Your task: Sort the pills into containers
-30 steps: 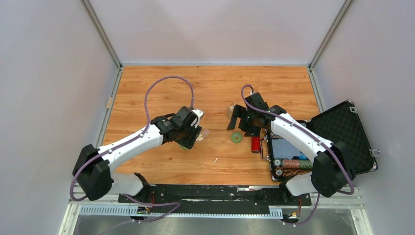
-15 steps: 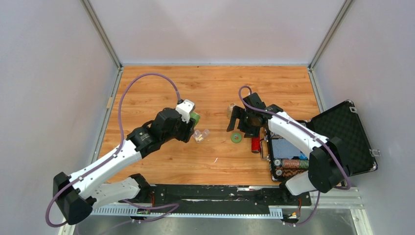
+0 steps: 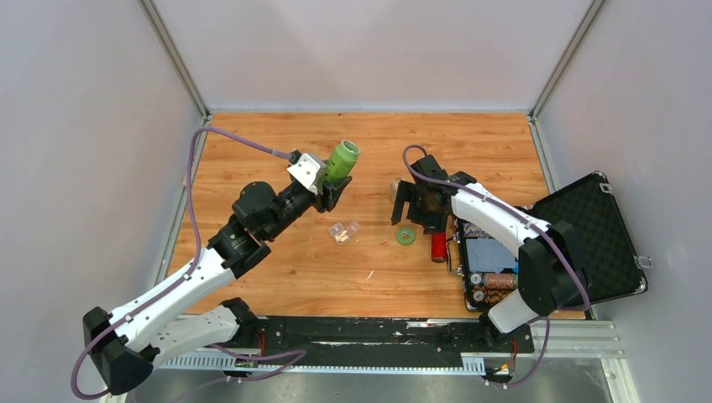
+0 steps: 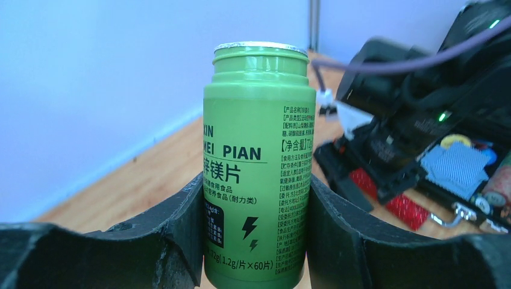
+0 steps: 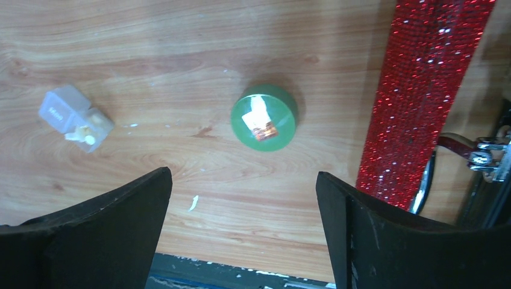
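My left gripper (image 3: 330, 189) is shut on a small green bottle (image 3: 342, 158) and holds it in the air, tilted, mouth away from the arm. In the left wrist view the bottle (image 4: 259, 162) fills the gap between my fingers (image 4: 181, 235) and has no cap. The tiny clear box (image 3: 342, 231) lies on the table below and nearer; in the right wrist view the box (image 5: 75, 117) shows something small and white in it. My right gripper (image 3: 411, 207) is open and empty above the green cap (image 3: 405, 236), which also shows in the right wrist view (image 5: 264, 117).
A red glittery tube (image 3: 438, 247) lies right of the cap, against an open black case (image 3: 588, 222) holding poker chips (image 3: 495, 281). A second small clear item (image 3: 395, 186) sits by my right gripper. A white speck (image 3: 369, 274) lies on the wood.
My left arm has lifted the green bottle from beside the clear box and carried it up and toward the far side. My right gripper has barely shifted.
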Action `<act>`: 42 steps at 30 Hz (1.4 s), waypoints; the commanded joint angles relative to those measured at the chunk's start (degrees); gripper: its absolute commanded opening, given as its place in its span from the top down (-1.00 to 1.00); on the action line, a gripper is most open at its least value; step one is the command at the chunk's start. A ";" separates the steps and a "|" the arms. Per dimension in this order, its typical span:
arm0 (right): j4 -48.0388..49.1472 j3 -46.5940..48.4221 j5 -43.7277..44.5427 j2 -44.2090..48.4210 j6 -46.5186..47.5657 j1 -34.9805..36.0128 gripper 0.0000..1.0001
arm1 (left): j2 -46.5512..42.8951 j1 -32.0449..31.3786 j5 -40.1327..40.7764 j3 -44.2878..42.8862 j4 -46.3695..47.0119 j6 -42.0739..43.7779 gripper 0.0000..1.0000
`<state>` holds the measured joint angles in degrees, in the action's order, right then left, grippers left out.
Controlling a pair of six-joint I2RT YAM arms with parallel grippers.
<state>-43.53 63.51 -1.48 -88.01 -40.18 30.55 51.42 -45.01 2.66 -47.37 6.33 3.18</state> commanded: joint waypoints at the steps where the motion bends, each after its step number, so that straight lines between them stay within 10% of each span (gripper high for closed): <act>1: -2.46 2.41 5.21 -1.91 2.01 -0.05 -0.85 | 1.91 -0.16 -5.96 -1.38 19.66 4.64 1.00; 20: -2.61 6.15 10.70 -13.42 3.47 4.44 -0.75 | -0.45 -0.07 -11.06 2.42 41.31 -10.62 1.00; 42: -0.84 6.28 12.51 -16.08 2.84 5.92 0.12 | -3.86 -0.10 -11.09 6.47 32.95 -12.08 1.00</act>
<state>-45.84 68.03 9.50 -104.44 -37.41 36.12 48.97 -45.01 -8.93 -41.47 38.24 -7.55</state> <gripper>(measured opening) 0.522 0.596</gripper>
